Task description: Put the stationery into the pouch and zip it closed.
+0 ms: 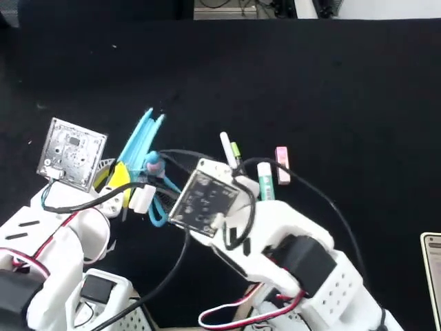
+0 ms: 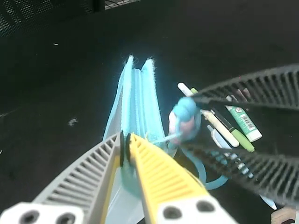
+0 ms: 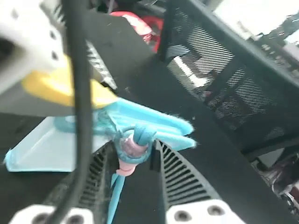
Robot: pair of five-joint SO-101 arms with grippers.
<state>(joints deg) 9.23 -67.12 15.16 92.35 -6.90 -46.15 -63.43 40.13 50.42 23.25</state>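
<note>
Turquoise cloth, being clamped at one end and gripped by the zip pull.
Pinching the near end of the pouch [image 2: 135,93] flat in the left gripper [image 2: 125,140], jaws closed on the fabric; nipping the tasselled zip pull [image 3: 132,151] just beyond in the right gripper [image 3: 134,144], jaws closed around it. Stretching lengthwise straight away from the left gripper, towards the far side of the table [image 1: 310,83]. Leaving the pens [image 1: 227,147], glue stick [image 1: 265,181] and pink eraser [image 1: 282,165] lying outside, just beside the pouch on the right arm's side. Probably calling for zip travel along that long axis, with the right gripper already placed; seemingly waiting on the filling first.
</note>
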